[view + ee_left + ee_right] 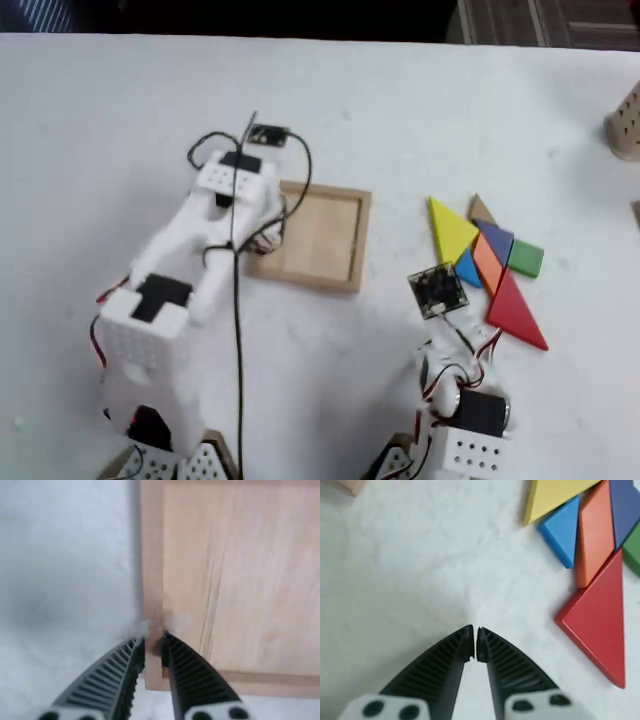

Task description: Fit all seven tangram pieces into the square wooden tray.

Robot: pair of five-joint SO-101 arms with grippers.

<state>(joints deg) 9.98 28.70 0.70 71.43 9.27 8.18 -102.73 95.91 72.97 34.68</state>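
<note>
Both pincers look pinched: my left gripper (153,646) nips the rim of the wooden tray (151,555); my right gripper (475,644) is closed, empty.

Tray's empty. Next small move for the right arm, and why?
Probably open the right gripper and ease toward the red triangle: it is shut over bare table, that piece lies nearest, and the left gripper holds the tray by its rim.
</note>
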